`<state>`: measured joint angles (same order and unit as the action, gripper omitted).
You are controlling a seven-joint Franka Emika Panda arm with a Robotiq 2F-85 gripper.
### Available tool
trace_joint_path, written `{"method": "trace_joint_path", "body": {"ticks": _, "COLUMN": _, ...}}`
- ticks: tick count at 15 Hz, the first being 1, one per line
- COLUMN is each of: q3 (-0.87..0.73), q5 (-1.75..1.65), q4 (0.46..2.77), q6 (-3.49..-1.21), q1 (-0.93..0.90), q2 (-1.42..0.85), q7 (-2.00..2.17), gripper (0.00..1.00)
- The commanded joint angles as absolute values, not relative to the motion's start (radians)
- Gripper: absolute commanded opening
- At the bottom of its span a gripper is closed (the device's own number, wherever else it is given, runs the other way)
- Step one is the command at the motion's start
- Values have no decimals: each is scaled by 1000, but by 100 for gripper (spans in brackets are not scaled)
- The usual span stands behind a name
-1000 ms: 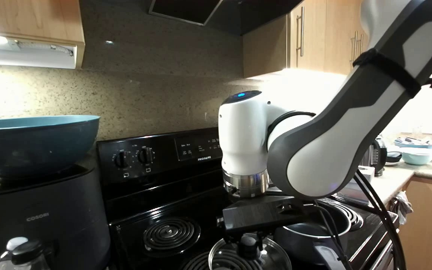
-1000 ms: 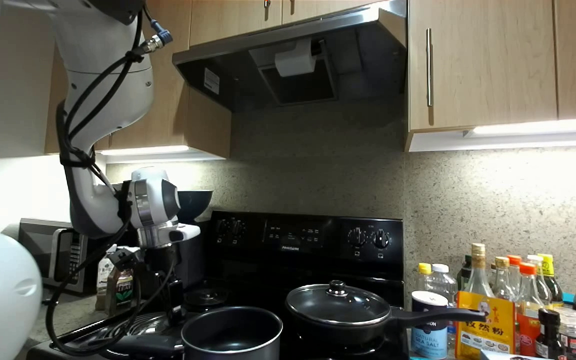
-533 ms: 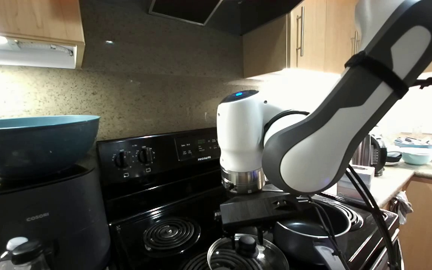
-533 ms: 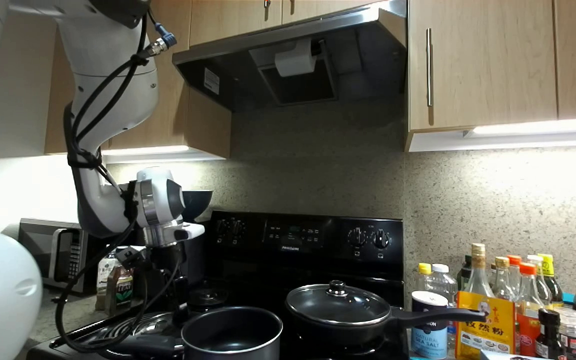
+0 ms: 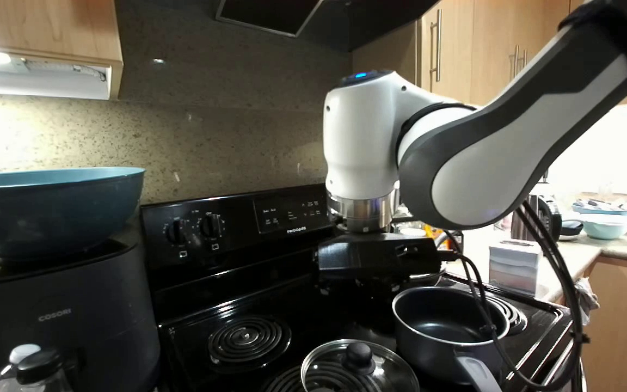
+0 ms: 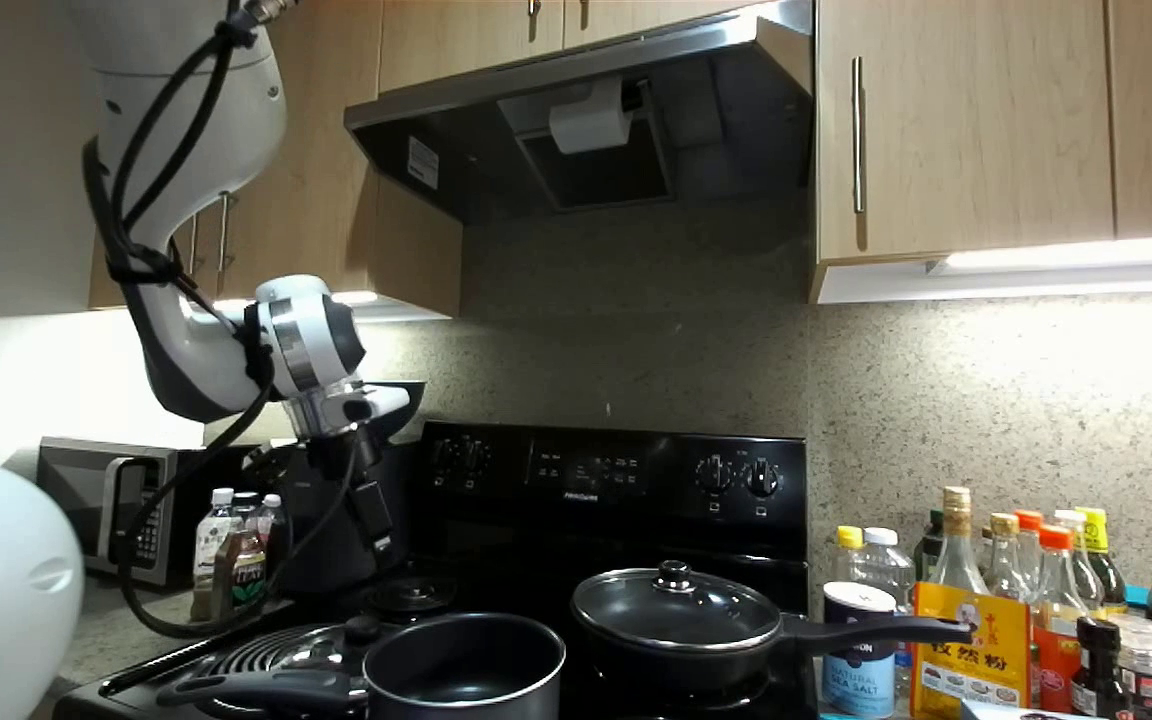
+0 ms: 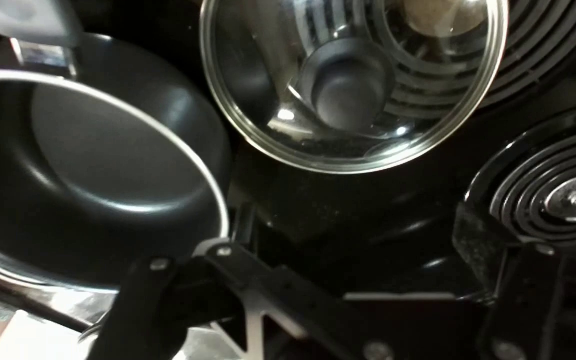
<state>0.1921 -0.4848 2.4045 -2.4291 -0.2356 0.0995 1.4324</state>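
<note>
Can see the stove (image 5: 297,307) in both exterior views, cut off at the bottom. Can follow the arm (image 5: 509,158) only in part, clipped by the picture edges. At left in an exterior view, can see a black appliance (image 5: 68,296) and, on top of it, a blue bowl (image 5: 57,218), both cut off by the edge. Can find a covered pan (image 6: 706,667) at right in an exterior view, but cannot make out its inside through the dark glass. Can see the pot (image 5: 422,354) near the middle, crossed in front by cables (image 5: 487,330) in an exterior view and cut off at left in the wrist view. Just left of it in both exterior views, can see the glass lid (image 5: 389,375) over a coil (image 7: 543,55), cut off in the wrist view and partly hidden by the pot's handle (image 6: 261,687) in an exterior view. Can pick out bottles (image 6: 1054,650) crowded at right, partly blocked by an orange bag (image 6: 971,645). Can see the jaws released, spread wide above the stove on the far side of the lid, dark and hard to make out in both exterior views; cannot tell the gap to the pot. Can spot the lid's knob (image 5: 358,356), blurred in the wrist view.
</note>
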Motion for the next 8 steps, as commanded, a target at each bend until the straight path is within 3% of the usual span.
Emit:
{"method": "trace_joint_path", "body": {"ticks": 1, "q3": 218, "q5": -474, "q4": 2536, "q6": -2361, "q1": -193, "q2": 290, "q7": 1520, "gripper": 100}}
{"method": "trace_joint_path", "body": {"ticks": 5, "q3": 242, "q5": -464, "q4": 2636, "q6": -2295, "q1": -138, "q2": 411, "q7": 1600, "gripper": 100}}
{"method": "trace_joint_path", "body": {"ticks": 8, "q3": 249, "q5": -453, "q4": 2612, "q6": -2312, "q1": -124, "q2": 382, "q7": 1554, "gripper": 100}}
